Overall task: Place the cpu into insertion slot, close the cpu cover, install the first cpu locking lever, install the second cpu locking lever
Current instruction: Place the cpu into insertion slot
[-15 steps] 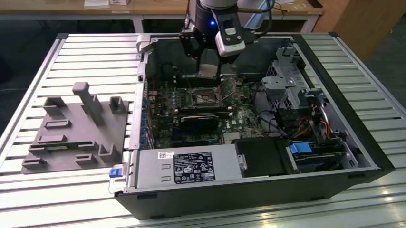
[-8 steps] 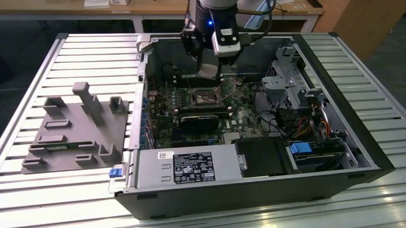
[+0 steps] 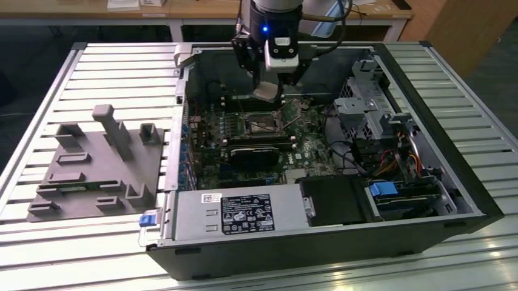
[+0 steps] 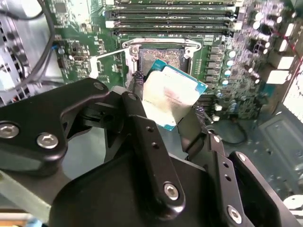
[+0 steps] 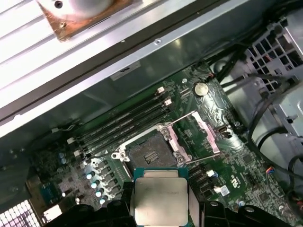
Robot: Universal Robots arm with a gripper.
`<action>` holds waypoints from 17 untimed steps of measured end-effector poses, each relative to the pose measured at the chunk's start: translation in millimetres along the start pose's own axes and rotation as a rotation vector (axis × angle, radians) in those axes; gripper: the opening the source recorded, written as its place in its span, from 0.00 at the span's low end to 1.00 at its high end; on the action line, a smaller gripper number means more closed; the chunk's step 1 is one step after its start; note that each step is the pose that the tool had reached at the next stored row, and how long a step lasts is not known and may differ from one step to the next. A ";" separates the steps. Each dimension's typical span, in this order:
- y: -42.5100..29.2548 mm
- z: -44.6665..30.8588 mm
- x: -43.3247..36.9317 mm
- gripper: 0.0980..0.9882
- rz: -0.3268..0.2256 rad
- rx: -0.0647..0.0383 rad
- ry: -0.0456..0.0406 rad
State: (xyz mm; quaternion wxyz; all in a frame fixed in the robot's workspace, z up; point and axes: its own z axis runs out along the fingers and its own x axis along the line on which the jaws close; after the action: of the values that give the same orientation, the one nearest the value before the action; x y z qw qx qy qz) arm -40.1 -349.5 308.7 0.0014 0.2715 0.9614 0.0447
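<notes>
An open computer case (image 3: 453, 200) lies on a slatted table (image 3: 121, 66). The robot's gripper (image 3: 266, 93) reaches down into it over the green circuit board (image 3: 312, 145).

The fingers (image 4: 137, 113) are clenched on the cpu (image 4: 173, 94), one pressing on each of two opposite edges. This grip probably keeps its metal face and underside untouched. In both wrist views the pale metal face is turned up toward the cameras.

The chip hangs in the air between the fingertips, clear of the board. It is not quite square, so it has a long axis. In the second wrist view it sits tilted, not level, with one corner toward the insertion slot (image 4: 161, 54). Its edges look turned relative to the slot's rim, so it does not seem lined up yet.

The slot (image 5: 149, 153) lies below and just beyond the fingertips, apart from the chip. Its dark centre is bare.

The cpu cover (image 5: 208, 137) is swung open to one side of the slot. This leaves the way down free.
</notes>
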 end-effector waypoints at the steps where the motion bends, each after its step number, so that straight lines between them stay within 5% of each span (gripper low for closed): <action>1: 0.0 0.1 0.0 0.49 0.017 0.000 -0.0014; 17: -0.2 2.4 -0.1 0.49 0.293 -0.006 -0.0255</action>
State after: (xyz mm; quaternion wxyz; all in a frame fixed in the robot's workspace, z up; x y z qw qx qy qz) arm -40.1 -349.5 306.3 0.0080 0.4094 0.9113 0.0440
